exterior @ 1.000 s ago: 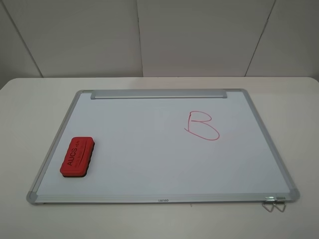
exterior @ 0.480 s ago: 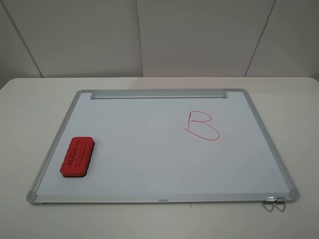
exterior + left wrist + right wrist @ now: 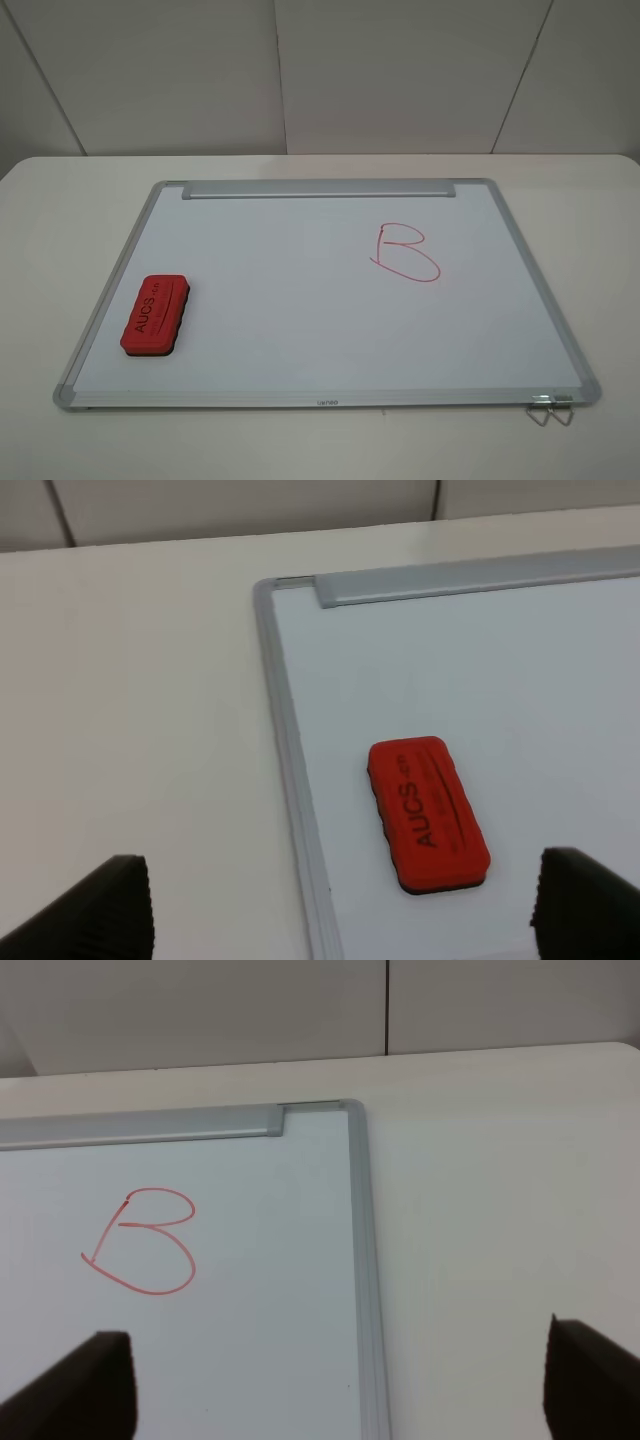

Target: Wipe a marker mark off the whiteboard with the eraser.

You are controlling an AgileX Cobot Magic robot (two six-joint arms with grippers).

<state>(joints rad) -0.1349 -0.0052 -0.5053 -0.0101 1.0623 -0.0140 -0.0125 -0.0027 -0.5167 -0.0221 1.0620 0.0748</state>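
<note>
Left end effector (image 3: 340,905) hovers with jaws spread wide, the red eraser (image 3: 428,815) lying between and beyond its fingertips on the whiteboard (image 3: 520,680), near the frame. Right end effector (image 3: 340,1385), equally wide, faces the red "B" (image 3: 145,1240).

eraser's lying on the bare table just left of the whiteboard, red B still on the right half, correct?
Not quite. The eraser lies on the whiteboard itself, inside its left frame edge, as the exterior high and left wrist views show. The red B is on the right half.
</note>
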